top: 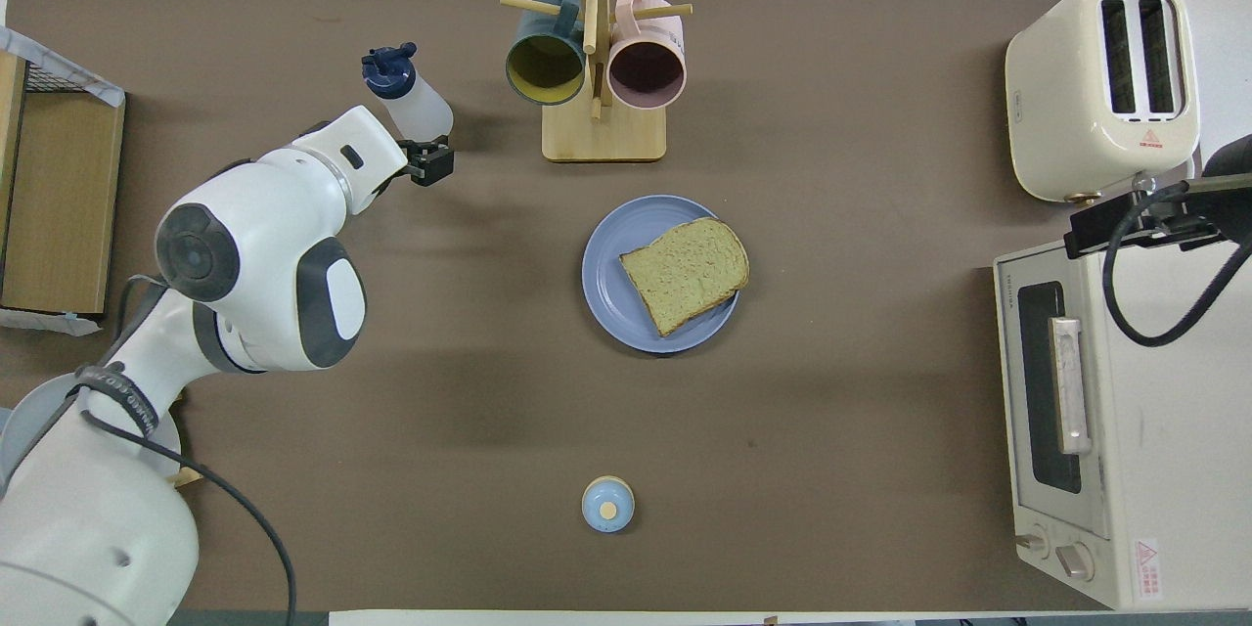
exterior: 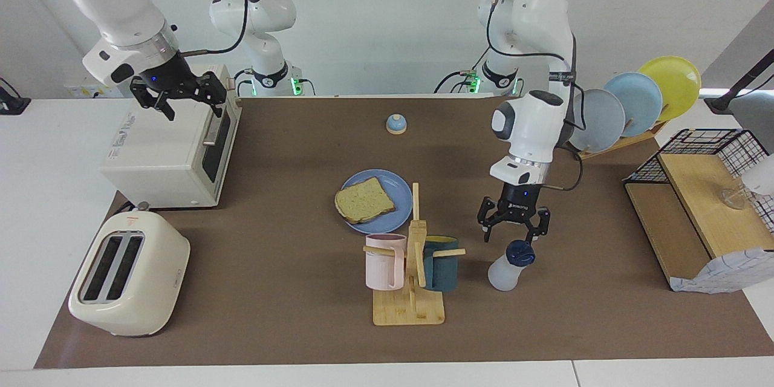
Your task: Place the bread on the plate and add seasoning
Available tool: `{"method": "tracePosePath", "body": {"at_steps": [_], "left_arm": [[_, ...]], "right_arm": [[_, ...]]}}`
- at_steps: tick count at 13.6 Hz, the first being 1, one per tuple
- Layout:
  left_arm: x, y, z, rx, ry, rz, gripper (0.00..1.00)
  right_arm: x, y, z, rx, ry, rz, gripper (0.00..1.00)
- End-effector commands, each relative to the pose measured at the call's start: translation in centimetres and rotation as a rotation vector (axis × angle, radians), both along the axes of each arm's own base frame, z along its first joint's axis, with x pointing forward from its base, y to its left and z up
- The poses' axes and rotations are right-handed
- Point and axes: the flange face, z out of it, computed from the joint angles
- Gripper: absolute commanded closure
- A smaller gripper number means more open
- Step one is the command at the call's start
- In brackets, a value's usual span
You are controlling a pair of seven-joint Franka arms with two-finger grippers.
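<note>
The bread [exterior: 364,200] [top: 685,274] lies on the blue plate [exterior: 396,186] [top: 604,264] in the middle of the table. The seasoning [exterior: 507,267] [top: 409,96], a translucent white bottle with a navy cap, stands free on the brown mat beside the mug rack, toward the left arm's end. My left gripper [exterior: 513,231] hangs open beside it, on the robots' side, touching nothing. In the overhead view the wrist covers most of that gripper; one of its fingers [top: 431,163] pokes out. My right gripper [exterior: 176,98] waits open over the toaster oven, holding nothing.
A wooden mug rack [exterior: 410,308] carries a pink and a teal mug just beyond the plate from the robots. A toaster oven [exterior: 163,154] and a toaster [exterior: 130,275] fill the right arm's end. A small bell [exterior: 396,124], a plate rack [exterior: 629,103] and a wire-and-wood shelf [exterior: 701,205] also stand here.
</note>
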Motion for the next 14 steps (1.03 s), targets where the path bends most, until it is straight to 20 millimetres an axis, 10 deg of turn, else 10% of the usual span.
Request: {"method": "tracePosePath", "body": {"at_steps": [1, 6, 10, 14], "left_arm": [[-3.6, 0.7, 3.1, -0.03, 0.106, -0.057, 0.0], [-6.1, -0.5, 8.4, -0.094, 0.289, -0.014, 0.0], [-6.2, -3.1, 16.3, 0.002, 0.402, 0.078, 0.0], [-6.6, 1.1, 23.1, 0.116, 0.498, 0.086, 0.0]], "right_arm": [[-0.5, -0.4, 0.5, 0.004, 0.005, 0.019, 0.0], [-0.5, -0.3, 0.7, 0.004, -0.006, 0.018, 0.0], [-0.5, -0.3, 0.7, 0.004, -0.006, 0.018, 0.0], [-0.5, -0.4, 0.7, 0.004, -0.007, 0.017, 0.0]]}}
